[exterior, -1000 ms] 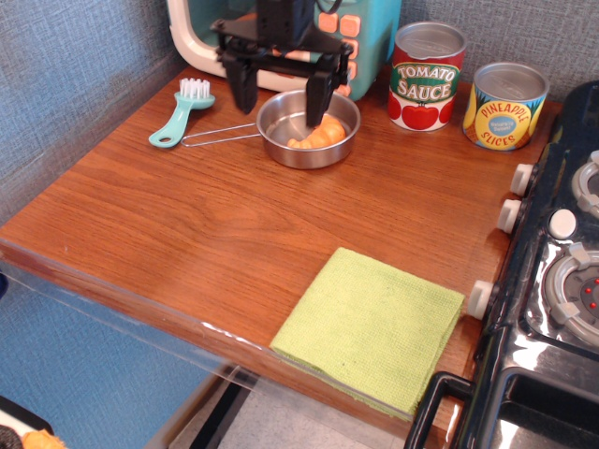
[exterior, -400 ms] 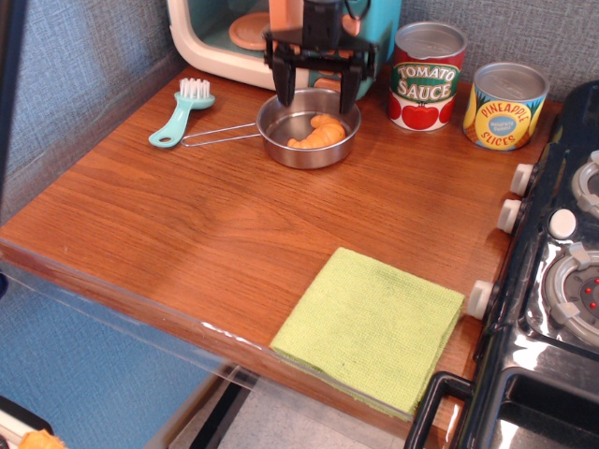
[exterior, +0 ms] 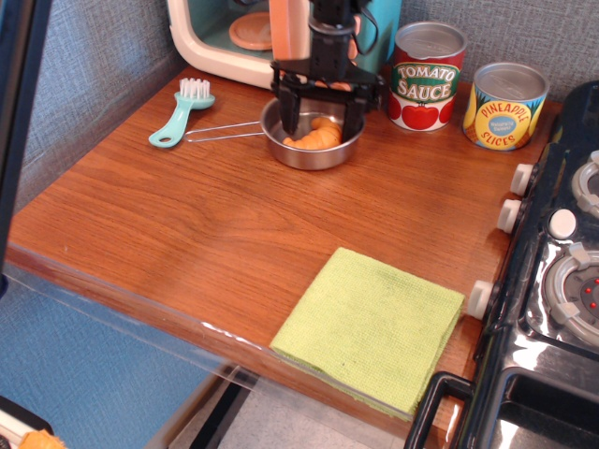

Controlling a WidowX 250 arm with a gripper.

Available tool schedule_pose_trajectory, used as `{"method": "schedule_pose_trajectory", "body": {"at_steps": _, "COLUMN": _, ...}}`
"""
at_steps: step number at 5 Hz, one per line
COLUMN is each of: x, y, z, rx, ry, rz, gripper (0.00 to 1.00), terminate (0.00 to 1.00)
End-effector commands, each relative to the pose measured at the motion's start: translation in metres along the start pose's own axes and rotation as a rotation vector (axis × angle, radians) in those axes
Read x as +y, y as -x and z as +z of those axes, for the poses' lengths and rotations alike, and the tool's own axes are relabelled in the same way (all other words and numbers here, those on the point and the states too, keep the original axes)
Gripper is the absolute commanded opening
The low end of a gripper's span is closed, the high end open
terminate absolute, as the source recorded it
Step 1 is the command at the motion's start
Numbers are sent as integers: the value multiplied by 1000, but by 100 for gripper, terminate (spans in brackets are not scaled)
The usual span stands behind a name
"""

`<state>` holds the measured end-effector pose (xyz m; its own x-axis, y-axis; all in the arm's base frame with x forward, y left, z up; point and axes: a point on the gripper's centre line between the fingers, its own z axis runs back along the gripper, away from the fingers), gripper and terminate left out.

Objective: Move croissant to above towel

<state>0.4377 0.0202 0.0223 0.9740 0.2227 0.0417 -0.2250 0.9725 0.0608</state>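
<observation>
The orange croissant (exterior: 318,137) lies in the steel pan (exterior: 314,156) at the back of the wooden counter. My gripper (exterior: 323,120) is open and lowered into the pan, one black finger on each side of the croissant; I cannot tell if they touch it. The lime-green towel (exterior: 372,323) lies flat at the counter's front right edge, far from the gripper.
A teal brush (exterior: 180,112) lies left of the pan by its wire handle. Tomato sauce can (exterior: 426,75) and pineapple can (exterior: 505,105) stand at the back right. A toy oven (exterior: 225,42) is behind the pan. A black stove (exterior: 552,281) borders the right side.
My gripper moved right from the pan's left side, centred over the croissant, and dropped down into the pan around it. The pan shifted slightly.
</observation>
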Motion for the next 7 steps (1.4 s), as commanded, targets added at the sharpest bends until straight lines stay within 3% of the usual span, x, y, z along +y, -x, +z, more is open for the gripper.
{"method": "schedule_pose_trajectory", "body": {"at_steps": 1, "x": -4, "y": 9, "z": -1, "rx": -14, "ry": -23, "rz": -11, "gripper": 100, "terminate": 0}}
{"method": "schedule_pose_trajectory", "body": {"at_steps": 2, "x": 1, "y": 9, "z": -13, "rx": 1, "ry": -31, "rz": -13, "gripper": 100, "terminate": 0}}
{"method": "schedule_pose_trajectory", "body": {"at_steps": 3, "x": 3, "y": 7, "z": -11, "rx": 7, "ry": -15, "rz": -28, "gripper": 0, "terminate": 0}}
{"method": "schedule_pose_trajectory", "body": {"at_steps": 4, "x": 5, "y": 3, "z": 12, "rx": -36, "ry": -2, "rz": -34, "gripper": 0, "terminate": 0}}
{"method": "schedule_pose_trajectory", "body": {"at_steps": 5, "x": 8, "y": -3, "z": 59, "rx": -143, "ry": 45, "rz": -39, "gripper": 0, "terminate": 0}}
{"method": "schedule_pose_trajectory", "body": {"at_steps": 6, "x": -3, "y": 9, "z": 110, "rx": -252, "ry": 84, "rz": -84, "gripper": 0, "terminate": 0}}
{"method": "schedule_pose_trajectory", "body": {"at_steps": 7, "x": -29, "y": 31, "z": 127, "rx": -260, "ry": 139, "rz": -172, "gripper": 0, "terminate": 0}}
